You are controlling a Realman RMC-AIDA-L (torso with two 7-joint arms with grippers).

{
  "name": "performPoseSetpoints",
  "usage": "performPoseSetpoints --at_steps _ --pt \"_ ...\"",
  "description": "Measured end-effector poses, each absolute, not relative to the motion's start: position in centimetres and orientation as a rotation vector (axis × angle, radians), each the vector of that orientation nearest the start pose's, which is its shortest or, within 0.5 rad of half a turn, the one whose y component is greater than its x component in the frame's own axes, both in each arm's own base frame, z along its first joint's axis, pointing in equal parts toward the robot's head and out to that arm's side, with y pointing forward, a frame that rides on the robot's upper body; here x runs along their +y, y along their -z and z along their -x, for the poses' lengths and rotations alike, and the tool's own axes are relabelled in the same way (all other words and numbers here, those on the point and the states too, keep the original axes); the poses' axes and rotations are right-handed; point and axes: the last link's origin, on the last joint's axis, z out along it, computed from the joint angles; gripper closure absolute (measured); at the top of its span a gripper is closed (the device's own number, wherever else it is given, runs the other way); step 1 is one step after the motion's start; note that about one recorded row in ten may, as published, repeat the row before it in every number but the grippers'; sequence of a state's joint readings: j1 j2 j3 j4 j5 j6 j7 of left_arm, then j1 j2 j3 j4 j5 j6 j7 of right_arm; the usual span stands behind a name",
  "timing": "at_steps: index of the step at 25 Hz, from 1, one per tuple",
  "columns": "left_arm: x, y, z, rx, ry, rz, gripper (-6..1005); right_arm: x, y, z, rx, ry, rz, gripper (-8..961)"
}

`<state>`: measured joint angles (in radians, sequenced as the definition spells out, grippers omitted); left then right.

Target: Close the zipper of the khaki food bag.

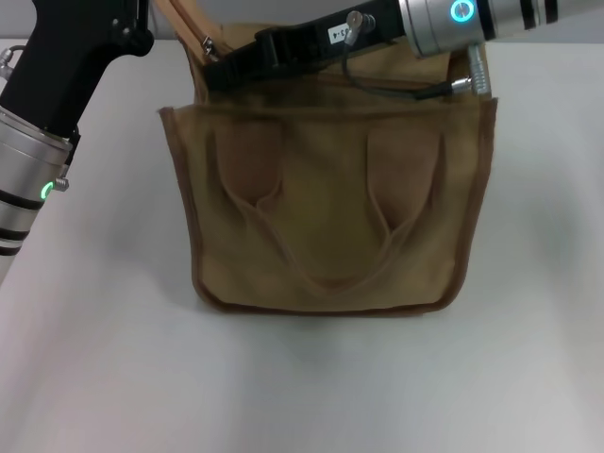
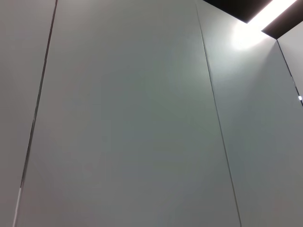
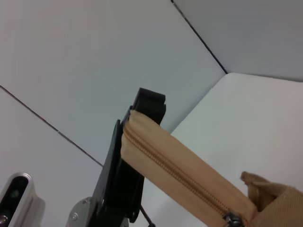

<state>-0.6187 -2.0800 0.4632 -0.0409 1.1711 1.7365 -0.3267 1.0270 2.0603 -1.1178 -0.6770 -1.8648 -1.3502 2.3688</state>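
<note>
While the khaki food bag stands near the middle of the white counter, slightly toward its far edge, the head view shows its front pocket and one looped handle facing the robot. The right arm reaches in from the far right corner and lies across the bag's top, its right hand ending at the bag's far left top corner, where a small silver pull tab shows on the zipper; whether that hand is clenched or released cannot be told from here. The left arm stands at the counter's far left corner, with the zipper tape running up toward its black upper part at the frame's top edge. The left wrist view shows only grey wall panels and a ceiling light strip. In the right wrist view, the left hand is clenched on the free end of the zipper, holding the closed tape stretched out from the bag's corner, where a metal slider sits at the frame's edge; the counter lies behind.
</note>
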Motion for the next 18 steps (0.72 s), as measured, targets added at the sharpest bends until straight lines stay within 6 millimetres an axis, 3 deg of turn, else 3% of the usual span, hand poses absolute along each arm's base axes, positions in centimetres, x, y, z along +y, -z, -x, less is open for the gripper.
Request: performPoseSetpoints --at_steps 2,5,14,18 --pt "33.3 -1.0 23.0 -0.085 1.28 1.699 896 41.4 3.9 -5.5 1.215 -0.562 2.899 832" --pt "33.2 -1.1 23.2 -0.087 1.276 1.697 896 41.7 3.3 -5.3 1.193 -0.583 2.89 640" --pt "33.1 -1.1 23.2 -0.087 1.28 1.698 895 42.1 3.5 -4.4 1.201 -0.6 2.88 410" --pt "33.1 -1.0 23.2 -0.088 1.282 1.699 894 42.2 3.8 -4.4 1.236 -0.592 2.873 408"
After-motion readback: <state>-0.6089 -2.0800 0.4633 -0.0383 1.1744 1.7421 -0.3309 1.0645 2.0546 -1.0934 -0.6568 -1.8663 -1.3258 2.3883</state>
